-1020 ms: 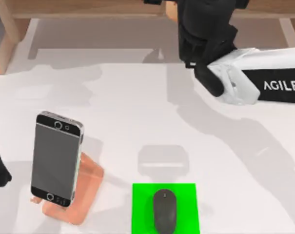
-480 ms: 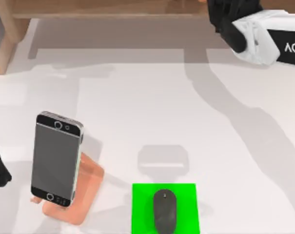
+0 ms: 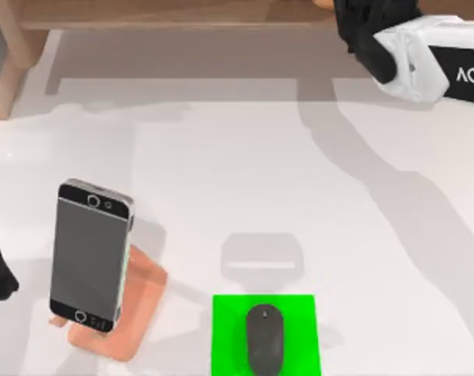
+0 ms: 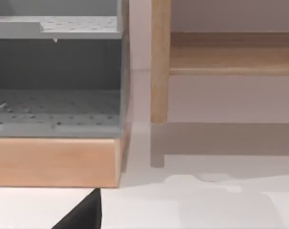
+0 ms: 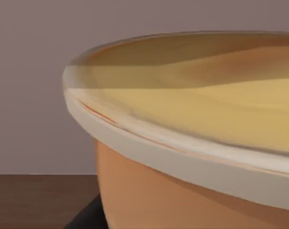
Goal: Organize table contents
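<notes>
R gripper [image 3: 366, 31] sits at the table's [image 3: 244, 157] far edge by the wooden shelf [image 3: 182, 12], cup [image 5: 192, 143] right at its wrist cam, grip can't be told; phone [image 3: 90, 254] on stand [image 3: 142, 301], mouse [image 3: 265, 338] on green pad [image 3: 229, 337], prob. tidied spots; L arm parked at left edge.

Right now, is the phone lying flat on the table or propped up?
Propped up. The smartphone leans tilted on the salmon-pink stand, screen facing up, its lower end near the white table.
</notes>
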